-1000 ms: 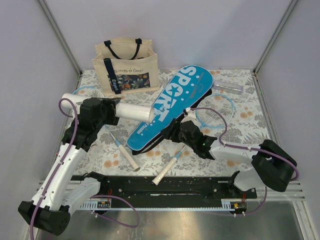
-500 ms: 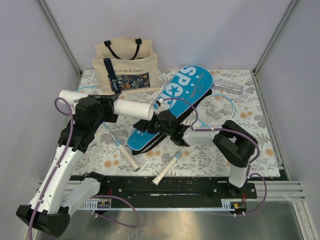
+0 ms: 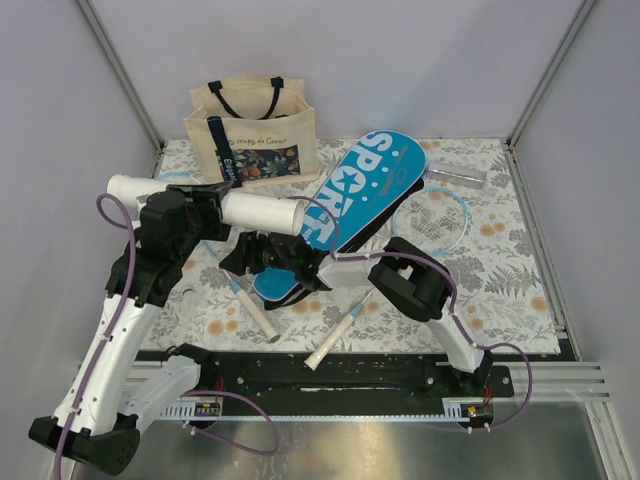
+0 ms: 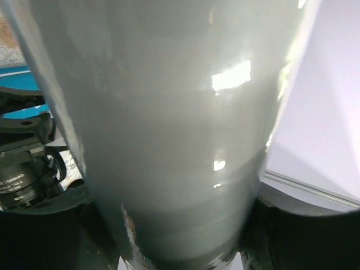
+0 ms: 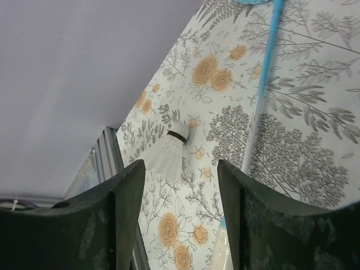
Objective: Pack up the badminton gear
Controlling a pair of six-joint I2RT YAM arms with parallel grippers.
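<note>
Top view first: the left hand point(image 3: 222, 208) was clamped around the white tube point(image 3: 265, 214) about midway along it, holding it level above the floral counter point(image 3: 500, 270), just in front of the beige tote point(image 3: 255, 130). The blue SPORT case point(image 3: 350, 195) lay flat and diagonal in the middle, its narrow end pointing at the arms. The right arm was stretched across toward the left arm's side, with the right hand point(image 3: 238, 258) low by the case's narrow end, under the tube. The first racket point(image 3: 352, 316) had its head out beside the case and its white handle angled at the near edge. The second racket point(image 3: 250, 310) lay on the left, its head mostly hidden behind the left arm.

Left wrist cam: basically nothing but tube, filling the frame top to bottom. The grip itself was hidden behind it, just dark bits at the bottom corners.

Right wrist cam: the fingers point(image 5: 121, 214) were spread wide apart with nothing in them. A white shuttlecock point(image 5: 169, 153) lay on the counter in the gap between them, untouched, and a light-blue racket shaft point(image 5: 264, 73) ran past on the right
</note>
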